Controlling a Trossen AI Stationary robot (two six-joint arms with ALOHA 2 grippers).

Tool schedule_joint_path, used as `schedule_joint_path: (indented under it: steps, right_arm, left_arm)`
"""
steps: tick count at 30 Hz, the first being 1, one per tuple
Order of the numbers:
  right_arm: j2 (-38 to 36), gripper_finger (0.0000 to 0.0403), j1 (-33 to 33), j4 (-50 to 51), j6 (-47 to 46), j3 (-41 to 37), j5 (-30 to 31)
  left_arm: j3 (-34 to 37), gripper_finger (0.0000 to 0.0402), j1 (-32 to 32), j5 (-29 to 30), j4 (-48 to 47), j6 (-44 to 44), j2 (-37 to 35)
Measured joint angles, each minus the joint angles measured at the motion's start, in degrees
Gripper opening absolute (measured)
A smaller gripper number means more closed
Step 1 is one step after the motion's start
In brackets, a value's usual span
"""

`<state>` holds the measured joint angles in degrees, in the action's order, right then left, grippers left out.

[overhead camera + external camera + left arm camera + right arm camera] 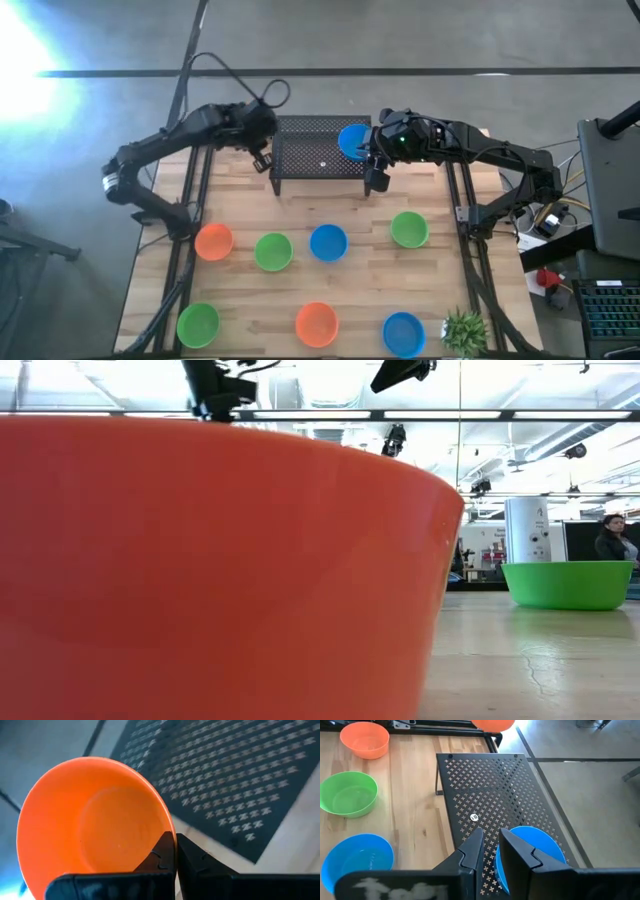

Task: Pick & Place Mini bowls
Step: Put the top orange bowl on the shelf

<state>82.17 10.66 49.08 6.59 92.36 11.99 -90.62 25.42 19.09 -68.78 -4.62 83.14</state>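
Observation:
My left gripper (175, 840) is shut on an orange mini bowl (90, 820) and holds it in the air by the left end of the black perforated rack (320, 148). The same bowl (492, 724) shows beyond the rack's far end in the right wrist view. My right gripper (490, 847) is shut on a blue mini bowl (352, 140) over the rack's right end. Several more mini bowls stand on their bases on the wooden table: orange (213, 241), green (273, 251), blue (328, 242), green (409, 229), green (198, 324), orange (317, 323), blue (403, 333). My left gripper pinches the orange bowl's rim (169, 827) between its two fingers, one inside the bowl and one outside. The fingers slant downward. The bowl is lifted clear, tilted, its opening toward the wrist camera. My right gripper pinches the blue bowl's rim (499, 862) between its two fingers, one inside and one outside, slanting down from the table's right. The bowl's opening faces up above the rack; whether it rests on the rack I cannot tell.
A small potted plant (465, 328) stands at the near right corner. In the low view, an orange bowl (220, 560) fills the foreground and a green one (568, 584) stands to the right. A person (612, 540) is in the room behind. Bare wood lies in front of the rack.

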Motion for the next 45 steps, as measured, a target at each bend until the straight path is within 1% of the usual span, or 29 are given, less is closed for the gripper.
schedule_joint_path:
  steps: [3,6,11,12,16,19,23,28,34,42,45]
  right_arm:
    - [0.0,0.0057,0.0,0.03,-0.16,0.0,0.01]
    - [0.0,0.0057,0.0,0.06,-0.14,0.0,0.04]
    - [-0.02,0.0057,0.02,0.07,0.04,0.0,0.13]
    - [-0.03,0.0057,0.04,0.07,0.04,0.0,0.15]
    - [-0.04,0.0057,0.11,0.09,0.06,0.0,0.13]
    - [-0.04,0.0057,0.11,0.09,0.32,0.0,0.13]
    - [-0.04,0.0057,0.11,0.07,0.89,0.0,0.11]
    - [-0.04,0.0057,0.11,0.04,0.89,0.0,0.12]
    - [-0.04,0.0057,0.11,0.05,0.89,0.0,0.11]
    - [-0.04,0.0057,0.11,0.02,0.89,0.0,0.09]
    - [-0.04,0.0057,0.11,0.04,0.89,0.0,0.09]
  left_arm:
    - [-5.13,0.0,-2.01,-0.37,-0.25,-3.23,4.17]
    - [-8.71,0.0,-4.2,-1.14,-0.31,-6.22,7.11]
    - [-11.63,0.0,-7.39,-2.1,-0.06,-10.13,10.14]
    - [-11.88,0.0,-7.85,-2.69,0.31,-10.7,10.6]
    - [-12.38,0.0,-8.77,-8.01,2.99,-13.5,11.94]
    - [-12.38,0.0,-8.86,-8.27,4.9,-15.23,12.91]
    - [-12.38,0.0,-8.8,-10.69,5.87,-16.33,14.87]
    - [-12.32,0.0,-8.82,-10.88,7.57,-18.09,17.23]
    - [-12.93,0.0,-8.62,-10.75,8.27,-18.21,19.23]
    - [-12.93,0.0,-8.19,-10.54,9.5,-18.8,20.06]
    - [-12.9,0.0,-7.9,-11.86,11.61,-18.66,20.06]
